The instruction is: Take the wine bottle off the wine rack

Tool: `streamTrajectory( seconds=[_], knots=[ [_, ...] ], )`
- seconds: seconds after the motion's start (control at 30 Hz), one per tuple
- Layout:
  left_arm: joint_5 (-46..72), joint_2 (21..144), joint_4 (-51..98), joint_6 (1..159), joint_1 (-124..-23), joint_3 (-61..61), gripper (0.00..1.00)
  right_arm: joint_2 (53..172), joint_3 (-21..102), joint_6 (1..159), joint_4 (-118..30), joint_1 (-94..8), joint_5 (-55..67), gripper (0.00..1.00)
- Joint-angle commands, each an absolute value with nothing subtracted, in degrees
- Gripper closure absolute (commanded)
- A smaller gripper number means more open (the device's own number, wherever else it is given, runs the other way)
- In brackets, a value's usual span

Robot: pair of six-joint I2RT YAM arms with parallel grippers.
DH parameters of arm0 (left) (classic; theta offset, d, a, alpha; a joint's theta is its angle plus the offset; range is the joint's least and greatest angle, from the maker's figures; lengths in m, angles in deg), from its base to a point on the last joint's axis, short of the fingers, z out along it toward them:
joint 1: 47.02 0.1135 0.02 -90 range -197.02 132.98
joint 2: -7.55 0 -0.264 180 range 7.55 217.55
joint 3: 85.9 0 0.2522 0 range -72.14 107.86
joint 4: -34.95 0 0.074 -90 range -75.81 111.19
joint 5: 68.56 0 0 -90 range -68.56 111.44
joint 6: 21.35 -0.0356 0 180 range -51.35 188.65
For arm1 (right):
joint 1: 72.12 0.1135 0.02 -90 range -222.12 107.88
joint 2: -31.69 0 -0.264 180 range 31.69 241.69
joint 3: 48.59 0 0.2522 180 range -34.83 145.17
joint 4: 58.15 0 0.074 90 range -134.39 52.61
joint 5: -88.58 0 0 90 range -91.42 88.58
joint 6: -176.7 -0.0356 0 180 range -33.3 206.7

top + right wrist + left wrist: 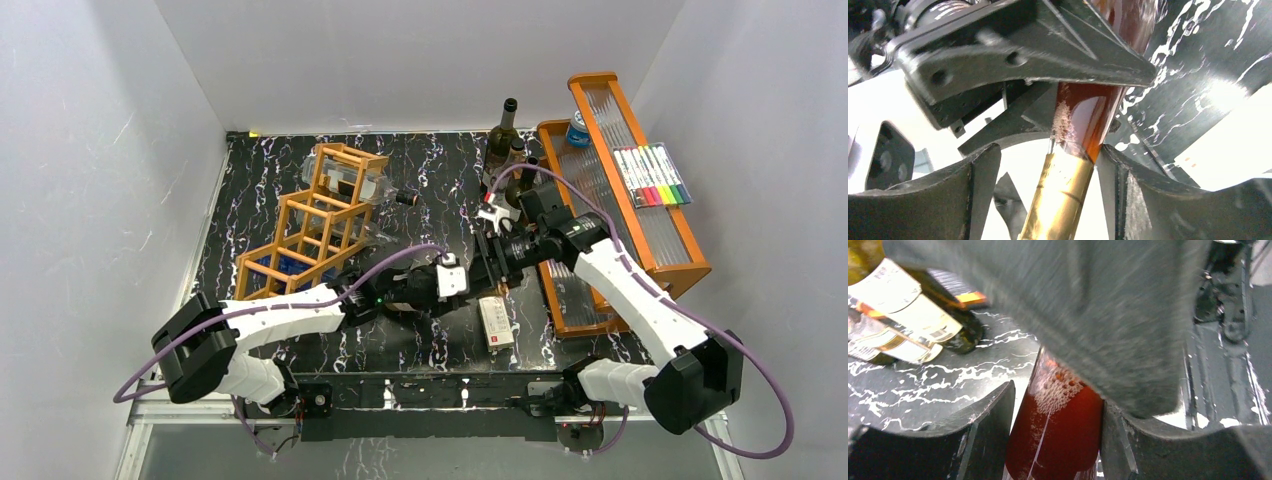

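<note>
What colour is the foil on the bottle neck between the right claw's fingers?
Gold foil, best seen in the right wrist view.

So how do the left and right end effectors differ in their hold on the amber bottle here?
The left end effector is shut on the shoulder of the amber bottle. The right end effector stands open around the gold-foiled neck. The left one presses both sides of the glass, while the right one leaves a clear gap on one side of the neck. Both straddle the same bottle.
</note>
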State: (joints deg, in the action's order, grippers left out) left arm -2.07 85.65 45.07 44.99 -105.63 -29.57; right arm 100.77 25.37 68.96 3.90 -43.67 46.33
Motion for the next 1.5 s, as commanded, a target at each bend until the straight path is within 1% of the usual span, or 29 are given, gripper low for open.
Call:
streamTrajectory(
  seconds=[0.0,0.03,0.1,0.17,0.23,0.3,0.37,0.43,0.67,0.83,0.97,1.07,1.17,1.27,1.3,1.37,1.47],
  knots=[
    [-2.2,84.2,50.4,52.0,-106.0,-30.2,0.98,97.0,33.7,70.4,-7.5,-44.1,47.0,0.15],
    [-1.3,84.2,50.8,53.0,-106.0,-30.2,1.00,96.5,34.3,69.5,-8.0,-44.1,44.3,0.13],
    [0.6,83.9,51.3,55.4,-106.0,-30.3,1.00,95.2,35.2,66.5,-9.8,-44.1,39.3,0.10],
    [2.3,83.5,52.2,57.5,-106.0,-30.8,1.00,94.0,36.5,64.0,-10.4,-44.2,34.5,0.03],
    [4.3,83.0,53.4,59.9,-105.9,-31.3,1.00,92.8,37.7,62.4,-11.2,-44.2,30.0,0.02],
    [6.1,82.4,54.9,62.3,-105.9,-32.1,1.00,91.3,38.5,61.3,-10.9,-44.2,22.9,0.02],
    [8.4,81.5,56.3,64.6,-106.0,-32.8,1.00,90.1,39.2,59.6,-8.9,-44.2,14.8,0.02],
    [10.8,80.6,57.4,66.8,-106.0,-33.1,1.00,89.6,39.8,58.4,-7.3,-44.3,9.9,0.02],
    [16.6,79.5,57.3,70.9,-105.9,-31.5,1.00,87.8,36.9,56.9,-9.8,-44.3,10.1,0.02],
    [18.7,80.0,57.1,72.7,-105.9,-29.8,1.00,89.0,33.9,55.9,-10.6,-44.3,15.3,0.02],
    [19.1,80.7,56.4,74.0,-105.9,-28.2,1.00,89.0,30.8,54.6,-12.1,-44.3,16.9,0.02],
    [19.5,80.9,56.6,74.9,-105.9,-28.2,1.00,88.7,27.1,52.8,-16.1,-44.3,19.8,0.05],
    [19.6,80.9,56.8,75.3,-105.9,-28.2,1.00,89.7,24.0,51.5,-20.0,-44.3,24.8,0.10],
    [19.5,80.8,56.4,75.4,-105.9,-28.0,1.00,91.8,21.9,50.9,-22.0,-44.3,28.6,0.18],
    [19.5,80.8,56.3,75.4,-105.9,-27.9,1.00,92.8,21.1,50.6,-23.0,-44.3,29.9,0.23],
    [19.4,80.8,56.2,75.3,-105.9,-27.7,1.00,94.1,19.4,49.1,-25.7,-44.3,32.2,0.34],
    [19.2,81.1,55.6,75.2,-106.0,-27.2,1.00,95.4,17.0,46.6,-30.0,-44.0,35.7,0.41]
  ],
)
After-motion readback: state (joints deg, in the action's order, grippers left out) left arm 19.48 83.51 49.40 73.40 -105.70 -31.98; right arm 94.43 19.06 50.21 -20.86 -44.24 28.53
